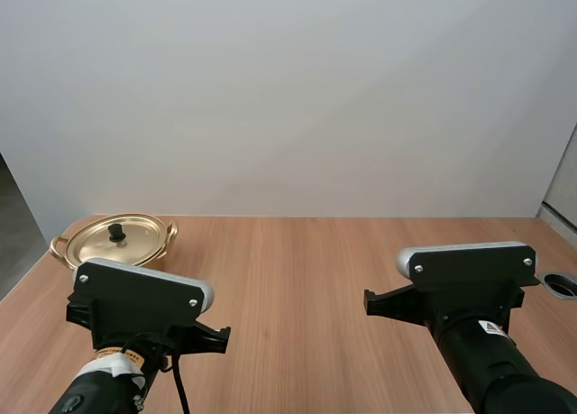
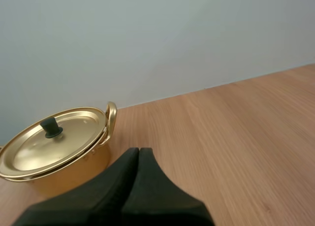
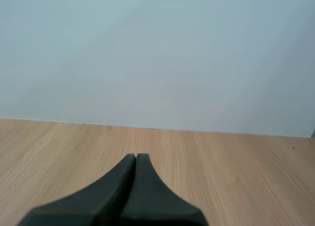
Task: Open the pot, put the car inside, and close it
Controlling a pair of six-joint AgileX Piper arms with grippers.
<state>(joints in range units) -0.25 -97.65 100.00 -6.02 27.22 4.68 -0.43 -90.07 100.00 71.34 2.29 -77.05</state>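
Note:
A golden pot [image 1: 115, 242] stands at the table's far left with its lid on, a black knob [image 1: 116, 232] at the lid's centre. In the left wrist view the same pot [image 2: 59, 152] sits to the left of my left gripper [image 2: 139, 151], whose fingers lie together as one dark wedge, a short way from the pot's near handle [image 2: 111, 116]. My right gripper [image 3: 136, 157] is shut too, held over bare wood with nothing in it. In the high view both arms sit low at the near edge, the left one [image 1: 135, 310] directly in front of the pot.
The wooden table [image 1: 297, 270] runs back to a plain white wall. A round cable hole [image 1: 561, 284] sits near the table's right edge. The left edge of the table is close beside the pot.

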